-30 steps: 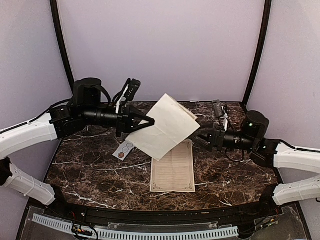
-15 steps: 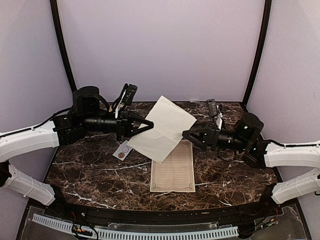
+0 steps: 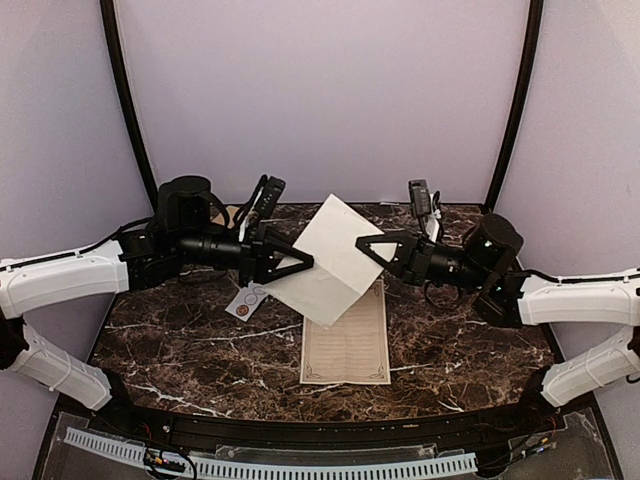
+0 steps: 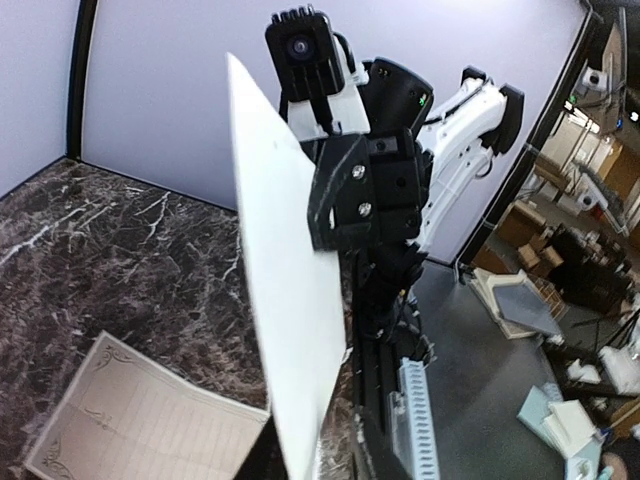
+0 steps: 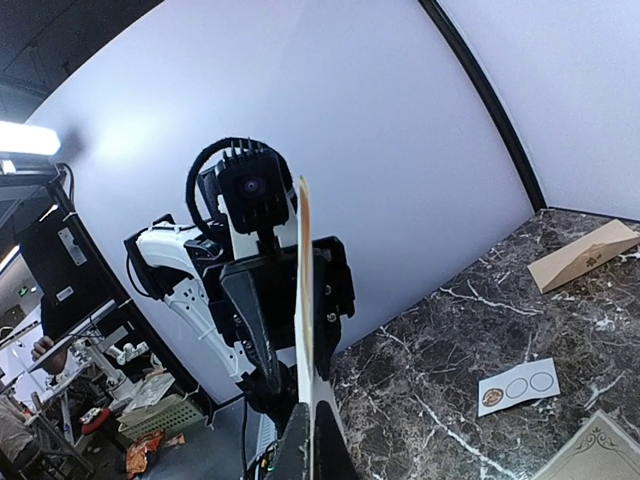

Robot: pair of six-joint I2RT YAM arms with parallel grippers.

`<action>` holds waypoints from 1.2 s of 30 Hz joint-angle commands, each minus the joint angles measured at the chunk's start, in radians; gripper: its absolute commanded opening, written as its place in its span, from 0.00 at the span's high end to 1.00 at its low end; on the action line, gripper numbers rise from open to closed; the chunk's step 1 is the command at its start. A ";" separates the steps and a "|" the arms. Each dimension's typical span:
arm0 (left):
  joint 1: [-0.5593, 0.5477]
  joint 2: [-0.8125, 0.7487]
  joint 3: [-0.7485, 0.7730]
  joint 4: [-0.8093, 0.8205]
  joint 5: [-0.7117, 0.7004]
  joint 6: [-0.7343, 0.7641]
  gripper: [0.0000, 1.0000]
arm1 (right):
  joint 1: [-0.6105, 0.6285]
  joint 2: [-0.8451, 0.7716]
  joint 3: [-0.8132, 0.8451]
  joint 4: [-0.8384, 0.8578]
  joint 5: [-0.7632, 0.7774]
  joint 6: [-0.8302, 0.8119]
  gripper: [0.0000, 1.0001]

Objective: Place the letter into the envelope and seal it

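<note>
The letter [image 3: 335, 258], a white sheet, hangs upright in the air above the table's middle. My right gripper [image 3: 362, 246] is shut on its right edge; in the right wrist view the two fingers [image 5: 300, 445] pinch the thin sheet [image 5: 304, 260] edge-on. My left gripper [image 3: 308, 262] is at the sheet's left edge with its jaws slightly parted, so it is open around the paper [image 4: 285, 290]. The envelope [image 5: 583, 256], tan-brown, lies at the back of the table. In the top view my left arm hides most of it.
A cream lined sheet with an ornate border [image 3: 346, 335] lies flat on the dark marble table [image 3: 190, 345], below the held paper. A small white sticker card with circles [image 3: 247, 300] lies left of it. Walls close in the back and sides.
My right gripper came in from the right with its jaws wide and shut on the sheet's right edge. My left gripper's jaws have eased apart slightly. The sheet turned a little.
</note>
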 commanded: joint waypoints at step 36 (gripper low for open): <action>0.004 0.075 0.036 -0.070 0.094 0.047 1.00 | -0.070 -0.272 0.148 -0.743 0.145 -0.272 0.14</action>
